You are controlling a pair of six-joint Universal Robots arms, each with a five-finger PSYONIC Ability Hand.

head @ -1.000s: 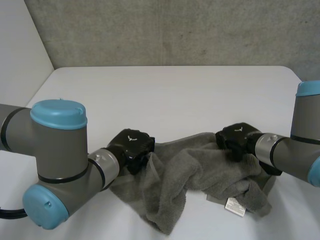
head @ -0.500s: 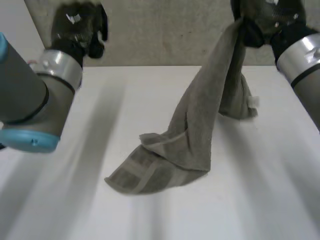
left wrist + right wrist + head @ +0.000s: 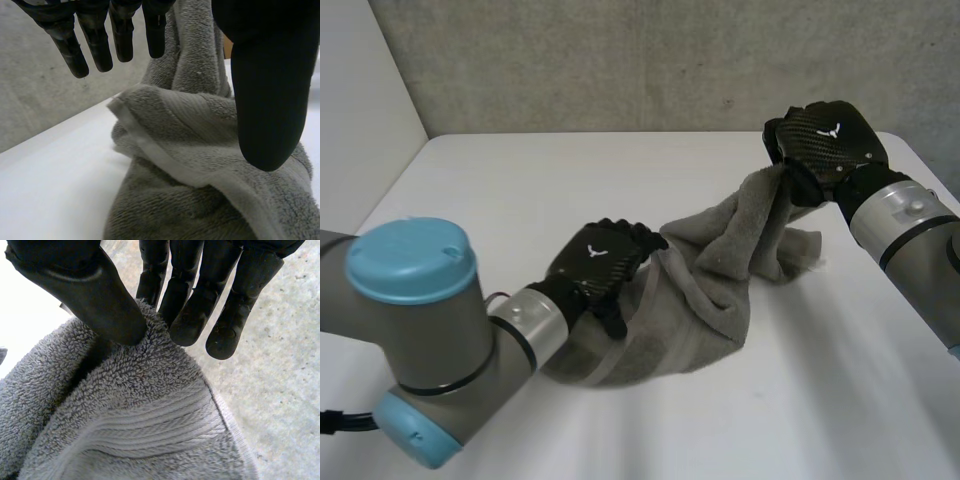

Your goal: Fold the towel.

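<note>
- The grey terry towel (image 3: 720,275) is seen crumpled on the white tabletop (image 3: 520,180), with a ribbed band and hemmed edge exposed.
- One end is pinched between the thumb and fingers of the right robot hand (image 3: 825,140), clear of the tabletop.
- The left robot hand (image 3: 595,262) is positioned over the low end, with its fingers (image 3: 95,45) straight and gripping nothing.

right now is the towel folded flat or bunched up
Bunched up, not folded: the towel lies crumpled on the table, one end pinched and held up by the right hand.
</note>
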